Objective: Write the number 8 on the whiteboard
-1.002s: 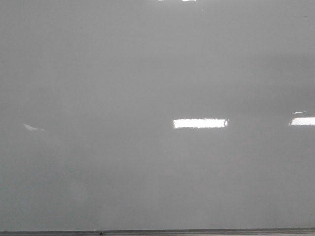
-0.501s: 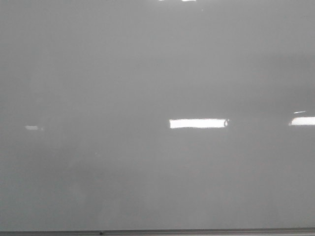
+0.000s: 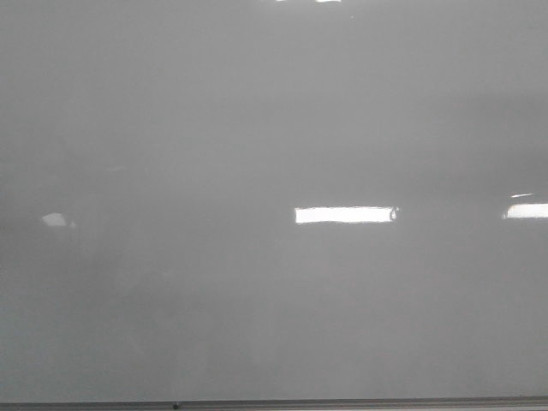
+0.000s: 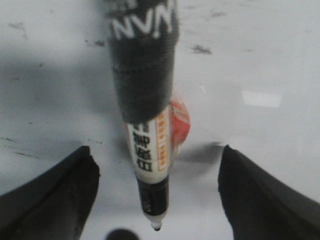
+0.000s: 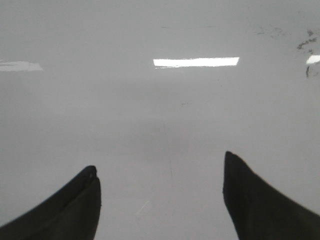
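The whiteboard (image 3: 257, 128) fills the front view, glossy pale grey, with a thin metal edge strip (image 3: 342, 402) along the bottom. No number 8 shows on it in any view. Neither gripper shows in the front view. In the left wrist view my left gripper (image 4: 155, 150) has its jaws wide apart. A white-and-black marker (image 4: 150, 155) with a black-taped upper part hangs between the fingers and touches neither. Its tip (image 4: 156, 227) is close over the board (image 4: 260, 60). My right gripper (image 5: 160, 160) is open and empty over the board (image 5: 150, 115).
Bright rectangular light reflections (image 3: 344, 215) lie on the board, with another at the right edge (image 3: 527, 210). Faint old ink smudges (image 4: 200, 49) show in the left wrist view, and more show in the right wrist view (image 5: 305, 44).
The small reflection at the left of the board has shifted and changed shape slightly. Nothing else has visibly changed.
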Available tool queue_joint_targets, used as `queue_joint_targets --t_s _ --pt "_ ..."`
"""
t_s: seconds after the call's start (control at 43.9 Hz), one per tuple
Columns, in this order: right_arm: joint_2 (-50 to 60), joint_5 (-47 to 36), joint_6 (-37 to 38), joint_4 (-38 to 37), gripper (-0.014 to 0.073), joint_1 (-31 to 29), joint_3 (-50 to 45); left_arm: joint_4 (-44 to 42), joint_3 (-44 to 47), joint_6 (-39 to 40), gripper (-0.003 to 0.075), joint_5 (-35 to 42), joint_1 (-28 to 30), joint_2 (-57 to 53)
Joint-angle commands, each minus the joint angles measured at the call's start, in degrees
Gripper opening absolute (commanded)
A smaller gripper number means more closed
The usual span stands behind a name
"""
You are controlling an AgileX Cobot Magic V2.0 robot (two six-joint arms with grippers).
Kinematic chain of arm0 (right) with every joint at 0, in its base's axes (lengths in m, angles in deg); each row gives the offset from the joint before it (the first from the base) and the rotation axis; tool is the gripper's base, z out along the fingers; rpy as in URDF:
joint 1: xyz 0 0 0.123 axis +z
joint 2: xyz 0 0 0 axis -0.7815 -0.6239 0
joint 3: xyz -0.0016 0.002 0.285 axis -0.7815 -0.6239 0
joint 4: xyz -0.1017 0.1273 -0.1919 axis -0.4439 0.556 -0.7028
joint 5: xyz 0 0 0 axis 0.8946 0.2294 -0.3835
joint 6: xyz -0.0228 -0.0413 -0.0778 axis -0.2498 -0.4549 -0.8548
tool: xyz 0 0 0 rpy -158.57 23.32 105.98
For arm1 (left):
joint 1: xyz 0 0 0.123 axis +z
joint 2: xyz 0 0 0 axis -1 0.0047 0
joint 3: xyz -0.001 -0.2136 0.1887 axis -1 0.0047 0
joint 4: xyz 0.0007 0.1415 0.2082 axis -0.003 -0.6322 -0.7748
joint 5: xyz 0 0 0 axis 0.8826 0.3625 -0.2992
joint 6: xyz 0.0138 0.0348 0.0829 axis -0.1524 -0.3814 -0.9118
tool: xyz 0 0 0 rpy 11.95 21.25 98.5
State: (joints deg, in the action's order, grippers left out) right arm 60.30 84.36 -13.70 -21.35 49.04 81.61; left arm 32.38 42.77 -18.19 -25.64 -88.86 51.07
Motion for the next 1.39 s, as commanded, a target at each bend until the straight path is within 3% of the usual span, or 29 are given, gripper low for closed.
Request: queue_joint_targets --t_s 0.0,0.501,0.752,0.911,1.116,1.366 --pt "-0.9 -4.2 0.1 0.6 0.0540 0.0 1.8 0.3 -1.7 0.2 0.0379 4.2 -0.3 -1.1" --pt "-0.9 -4.2 0.1 0.6 0.0540 0.0 1.8 0.3 -1.7 0.2 -0.0020 3.8 -0.3 -1.3" --pt "-0.9 -3.7 0.1 1.5 0.0540 0.0 2.0 0.3 -3.4 0.2 -0.0020 -6.7 -1.5 -8.1" --pt "-2.9 3.8 -1.6 2.6 0.0540 0.0 5.7 0.3 -7.5 -1.7 -0.0020 -18.4 -5.7 -13.2" --pt "-11.8 11.8 -9.7 8.3 0.0540 4.1 14.5 1.1 -9.5 -9.0 -0.0020 -20.2 -16.0 -16.4" --pt "-24.3 24.7 -30.2 18.1 0.0540 14.7 27.5 1.1 -9.5 -20.7 -0.0020 -20.1 -33.5 -22.0"
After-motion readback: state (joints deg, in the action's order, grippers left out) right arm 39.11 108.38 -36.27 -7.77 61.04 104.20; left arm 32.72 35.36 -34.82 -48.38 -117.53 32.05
